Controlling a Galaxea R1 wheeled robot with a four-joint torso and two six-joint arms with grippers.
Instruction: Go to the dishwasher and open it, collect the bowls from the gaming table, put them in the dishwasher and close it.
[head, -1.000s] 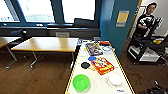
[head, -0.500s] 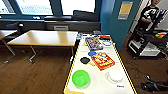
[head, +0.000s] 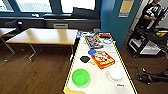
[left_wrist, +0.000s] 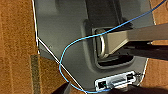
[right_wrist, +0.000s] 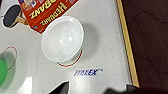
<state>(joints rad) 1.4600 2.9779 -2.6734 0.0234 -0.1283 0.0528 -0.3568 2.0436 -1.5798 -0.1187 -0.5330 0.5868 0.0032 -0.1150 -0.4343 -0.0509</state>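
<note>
Right wrist view: white bowl (right_wrist: 62, 38) beneath, untouched.

Dark brown wood floor (head: 37, 75) throughout. Bright windows (head: 33, 5) along the far wall, framed in dark blue, above a long dark sill (head: 50, 17). Beneath them, a light wooden table (head: 45, 36) on thin metal legs. To the right, a teal wall (head: 117, 25) bearing a yellow notice (head: 126, 7). Beyond it, a black cart (head: 147, 42) on the same floor.
</note>
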